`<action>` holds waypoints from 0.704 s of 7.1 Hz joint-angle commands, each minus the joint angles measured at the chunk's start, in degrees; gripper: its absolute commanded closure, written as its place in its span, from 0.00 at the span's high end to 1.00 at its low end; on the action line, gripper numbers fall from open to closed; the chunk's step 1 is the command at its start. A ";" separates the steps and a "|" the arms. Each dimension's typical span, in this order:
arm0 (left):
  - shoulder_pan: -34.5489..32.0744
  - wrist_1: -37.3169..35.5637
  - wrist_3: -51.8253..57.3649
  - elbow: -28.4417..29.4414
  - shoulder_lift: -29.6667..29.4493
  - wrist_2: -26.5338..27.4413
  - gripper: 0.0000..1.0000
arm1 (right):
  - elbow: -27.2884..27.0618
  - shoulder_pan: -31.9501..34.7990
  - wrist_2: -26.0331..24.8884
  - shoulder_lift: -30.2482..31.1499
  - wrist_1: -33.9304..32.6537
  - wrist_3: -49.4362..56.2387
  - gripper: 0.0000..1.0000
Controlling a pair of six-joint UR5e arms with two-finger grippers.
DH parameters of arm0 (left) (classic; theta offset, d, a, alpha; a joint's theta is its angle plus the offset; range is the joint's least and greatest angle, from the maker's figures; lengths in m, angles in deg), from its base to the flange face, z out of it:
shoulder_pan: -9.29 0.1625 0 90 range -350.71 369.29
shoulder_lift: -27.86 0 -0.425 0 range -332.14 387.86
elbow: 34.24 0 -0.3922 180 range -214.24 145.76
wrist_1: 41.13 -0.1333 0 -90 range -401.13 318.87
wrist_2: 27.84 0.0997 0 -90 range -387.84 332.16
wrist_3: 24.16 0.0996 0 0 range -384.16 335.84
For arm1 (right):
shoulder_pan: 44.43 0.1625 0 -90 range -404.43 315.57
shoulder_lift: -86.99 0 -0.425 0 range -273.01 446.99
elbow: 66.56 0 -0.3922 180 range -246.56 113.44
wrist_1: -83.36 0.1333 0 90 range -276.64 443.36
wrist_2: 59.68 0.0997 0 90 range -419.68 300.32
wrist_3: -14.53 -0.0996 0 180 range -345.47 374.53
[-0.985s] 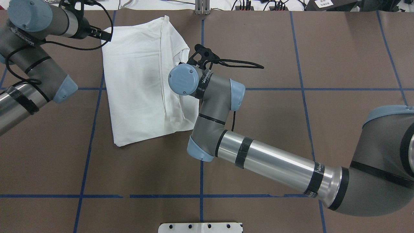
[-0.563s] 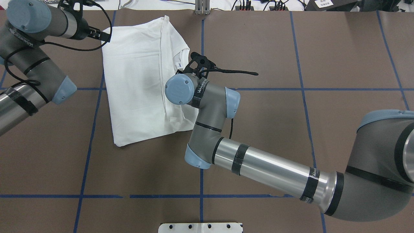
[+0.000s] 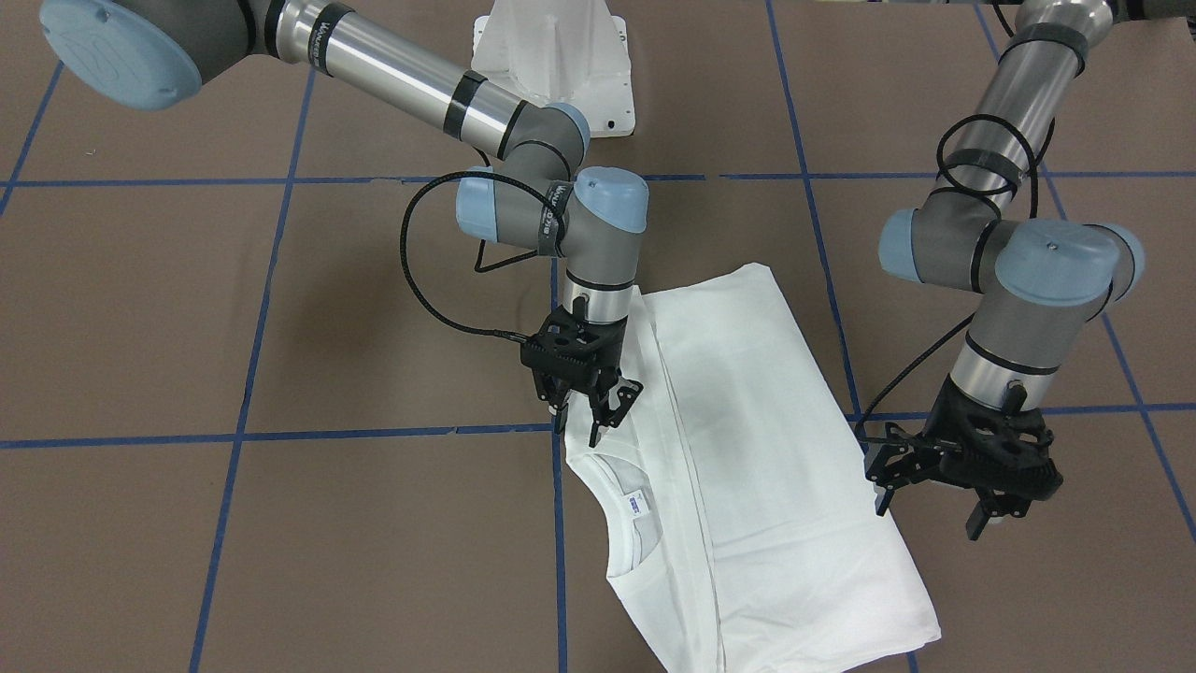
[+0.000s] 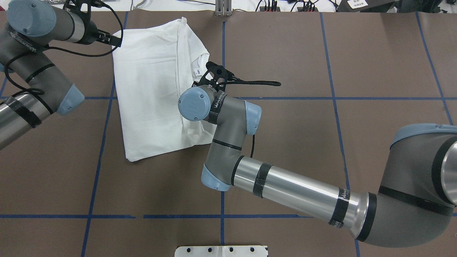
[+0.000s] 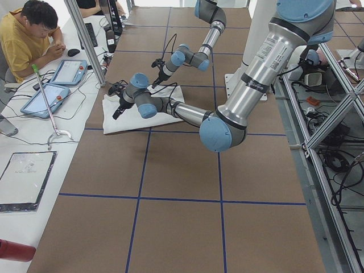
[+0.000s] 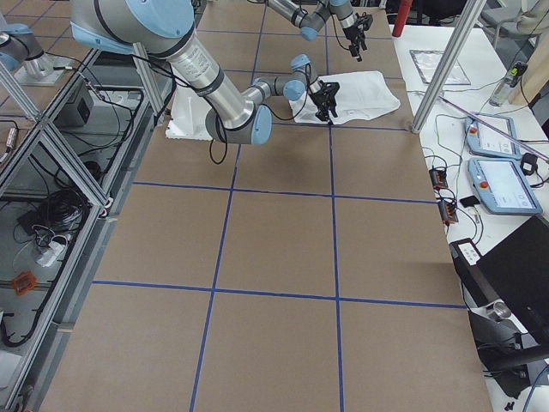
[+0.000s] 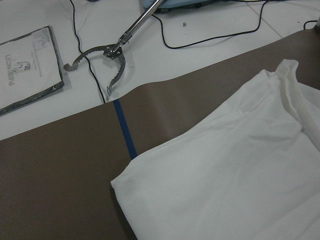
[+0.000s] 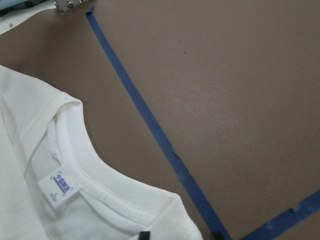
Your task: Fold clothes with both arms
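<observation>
The white T-shirt (image 4: 150,92) lies flat on the brown table (image 4: 321,142), folded lengthwise into a long panel, on the robot's left half and toward the edge far from its base; a folded-over flap (image 4: 191,46) runs down the side nearer the table's middle, and there the round collar (image 8: 100,187) opens with its small blue-printed neck label (image 8: 60,185) showing. The right gripper (image 3: 577,428) hangs pointing down just above the shirt's edge beside the collar; its fingers are parted a moderate way and grip nothing; in the right wrist view one fingertip sits over the cloth, the other over a line of blue tape (image 8: 150,125). The left gripper (image 3: 930,516) stands at the opposite long edge of the shirt, jaws spread wide and empty; whether its nearer finger touches the cloth I cannot tell from these angles. The left wrist view looks across a shirt corner to a white bench (image 7: 40,117) beyond the table, where a metal grabber tool (image 7: 112,55) lies.
</observation>
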 commanded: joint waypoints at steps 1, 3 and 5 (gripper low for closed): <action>0.00 0.00 0.00 0.00 0.00 0.03 1.00 | -0.13 -0.03 0.05 -0.12 -0.07 2.74 0.00; 0.00 0.09 0.00 0.00 0.00 -0.06 1.00 | -4.48 0.06 0.57 0.84 -1.64 4.32 0.00; 0.09 0.09 -0.09 0.00 0.00 -0.15 1.00 | -21.56 -0.20 1.01 9.05 -14.69 4.42 0.00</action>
